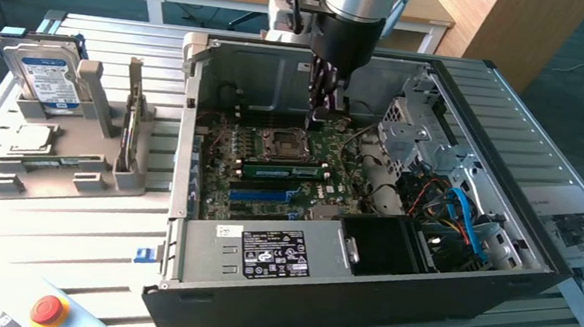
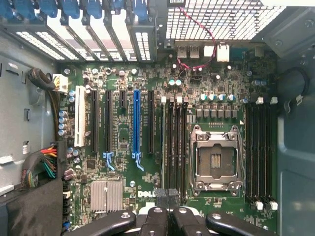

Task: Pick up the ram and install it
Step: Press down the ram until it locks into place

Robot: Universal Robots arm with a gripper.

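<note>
One black two-fingered claw point(image 1: 324, 110), clenched on nothing, fingertips point(image 2: 161, 196) pressed together, poised above the green Dell motherboard point(image 2: 221, 86) towards its front edge, inside the open black-and-grey tower case point(image 1: 365, 299). One ram point(image 1: 282, 170), a long thin green circuit-board stick with dark chips, standing on edge in a slot between the square silver processor socket point(image 2: 216, 160) and the long blue expansion slot point(image 2: 136, 120); clear of the claw, not touching; depth of seating not discernible. Hazards, judged: a descent off the stick's line likely to land shut fingers on the bare-looking socket contacts or the white slot latches point(image 2: 171, 100); uneven pressing likely to latch one end only and tilt the stick; thin red-and-black wire point(image 2: 197, 23) at the rear edge liable to snag.
</note>
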